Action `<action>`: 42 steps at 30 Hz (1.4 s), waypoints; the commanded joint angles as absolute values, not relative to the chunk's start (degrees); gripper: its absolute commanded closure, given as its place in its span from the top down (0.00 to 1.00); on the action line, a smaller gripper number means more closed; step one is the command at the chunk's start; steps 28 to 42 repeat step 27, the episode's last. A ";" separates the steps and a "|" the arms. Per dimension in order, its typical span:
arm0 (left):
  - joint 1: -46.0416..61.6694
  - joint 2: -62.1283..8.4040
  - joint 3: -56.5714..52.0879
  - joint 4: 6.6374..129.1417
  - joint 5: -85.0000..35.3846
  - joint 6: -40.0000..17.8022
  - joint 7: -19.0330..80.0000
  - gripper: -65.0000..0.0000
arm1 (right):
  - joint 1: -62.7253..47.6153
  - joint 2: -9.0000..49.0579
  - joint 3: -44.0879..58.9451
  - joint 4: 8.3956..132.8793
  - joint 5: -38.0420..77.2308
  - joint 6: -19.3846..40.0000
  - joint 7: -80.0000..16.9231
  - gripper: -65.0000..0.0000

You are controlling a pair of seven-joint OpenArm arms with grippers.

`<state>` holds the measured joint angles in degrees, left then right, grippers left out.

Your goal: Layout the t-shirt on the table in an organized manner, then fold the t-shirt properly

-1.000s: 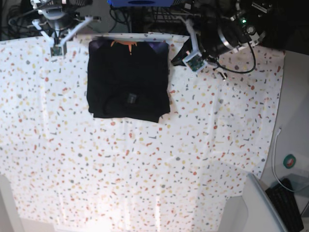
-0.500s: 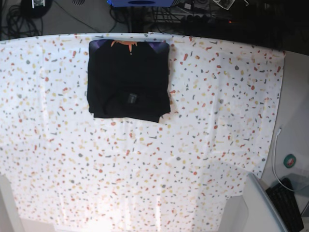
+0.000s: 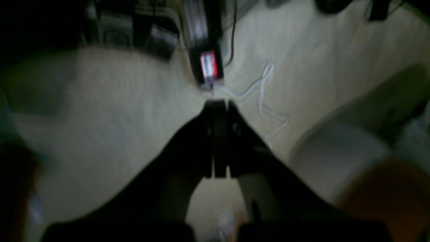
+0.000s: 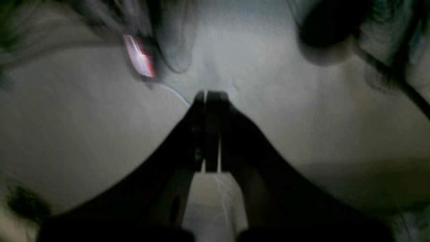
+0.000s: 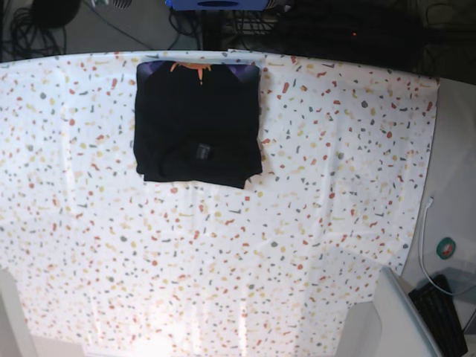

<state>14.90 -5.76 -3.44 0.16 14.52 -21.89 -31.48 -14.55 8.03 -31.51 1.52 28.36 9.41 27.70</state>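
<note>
We see the t-shirt (image 5: pixel 198 123) folded into a compact black rectangle at the far edge of the table (image 5: pixel 335 186), left of centre, its orange and purple collar print partly cut by the shirt's own top fold; neither arm shows in the base view; both wrist views are dark and blurred; the left gripper (image 3: pixel 217 104) and right gripper (image 4: pixel 207 95) have jaws pressed together, holding nothing.
</note>
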 commanded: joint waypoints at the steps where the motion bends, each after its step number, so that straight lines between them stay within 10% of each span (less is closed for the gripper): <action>1: 15.43 -5.76 -3.56 0.00 15.16 -22.11 -30.64 0.00 | -15.34 8.92 -31.25 1.63 28.62 9.27 28.18 0.00; 18: 16.57 -7.25 -2.86 6.64 12.70 -2.51 -26.42 0.00 | -15.25 5.49 -31.08 4.88 28.79 9.19 24.22 0.00; 42: 13.49 -6.11 -3.56 6.90 12.26 -0.40 -26.51 0.00 | -14.02 6.02 -31.60 5.58 28.79 9.19 24.40 0.00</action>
